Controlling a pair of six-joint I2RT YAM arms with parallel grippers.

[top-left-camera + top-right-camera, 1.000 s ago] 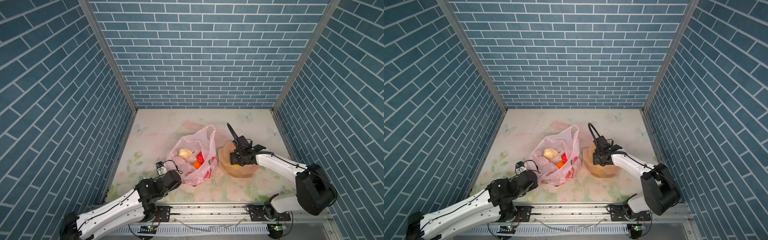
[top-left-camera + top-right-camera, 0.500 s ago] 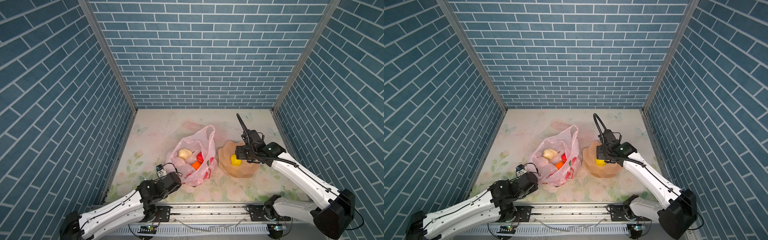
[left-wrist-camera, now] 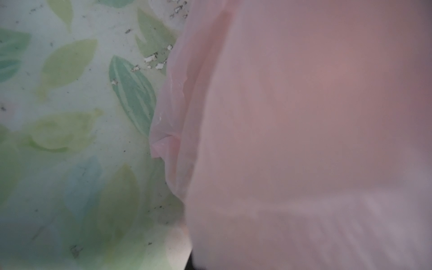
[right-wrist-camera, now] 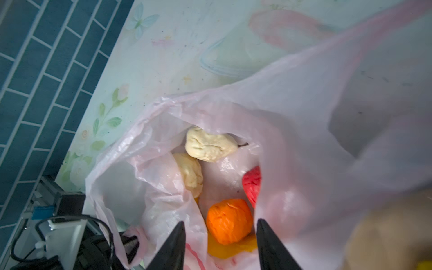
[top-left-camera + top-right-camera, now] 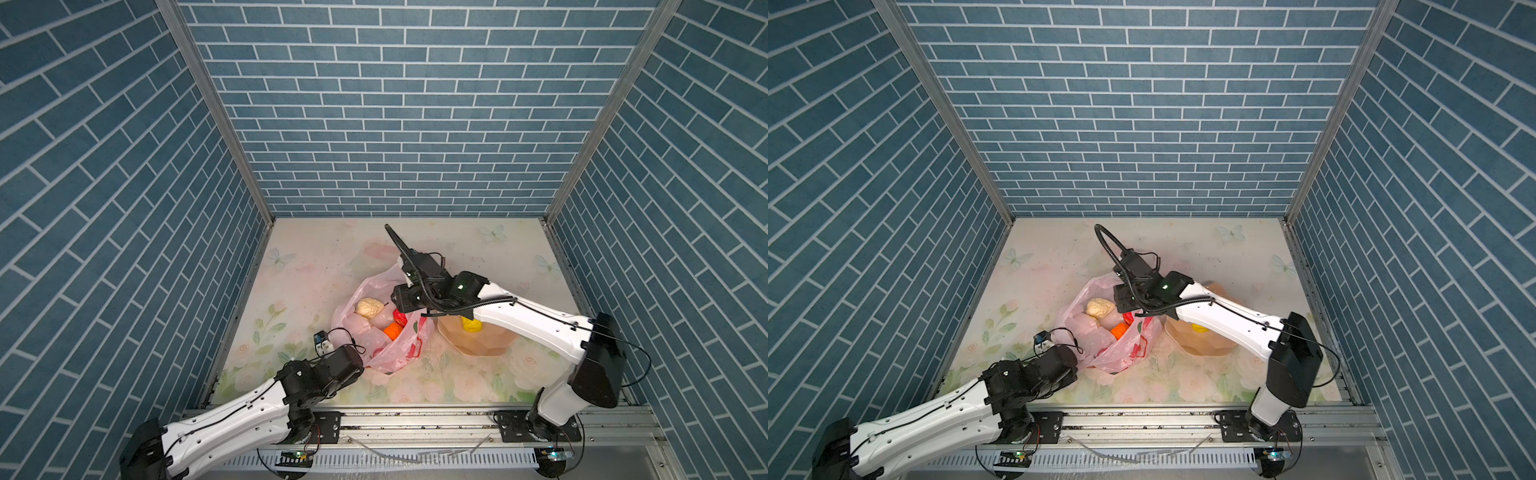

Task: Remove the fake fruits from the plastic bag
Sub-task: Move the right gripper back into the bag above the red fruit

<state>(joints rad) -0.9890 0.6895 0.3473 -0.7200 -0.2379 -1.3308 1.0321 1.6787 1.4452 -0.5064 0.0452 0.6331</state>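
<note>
The plastic bag point(image 5: 384, 353) point(image 4: 304, 117) lies mouth-up mid-table. Inside show two cream fake fruits point(image 4: 208, 145) point(image 4: 190, 174), a red one point(image 4: 252, 184), an orange ball point(image 4: 229, 219) point(image 5: 392, 330) and a yellow piece point(image 4: 233, 251) under it. A yellow fruit point(image 5: 471, 324) sits in the peach bowl point(image 5: 478, 347). My right gripper point(image 4: 220, 222) point(image 5: 402, 308) hangs open over the bag mouth, its fingertips either side of the orange ball and apart from it. My left gripper point(image 5: 360, 360) is at the bag's near-left edge, shut on the film; pink bag point(image 3: 304, 117) fills the right part of the left wrist view.
The bowl stands right of the bag, partly under my right forearm point(image 5: 532, 324). Blue brick walls point(image 5: 374, 124) close in three sides. A metal rail point(image 5: 415, 419) runs along the front edge. The floral mat point(image 5: 316, 266) lies bare at back left.
My right gripper rose from the bowl, leaving the yellow fruit there, then swung left over the bag mouth, its jaws narrowing. The left arm held still.
</note>
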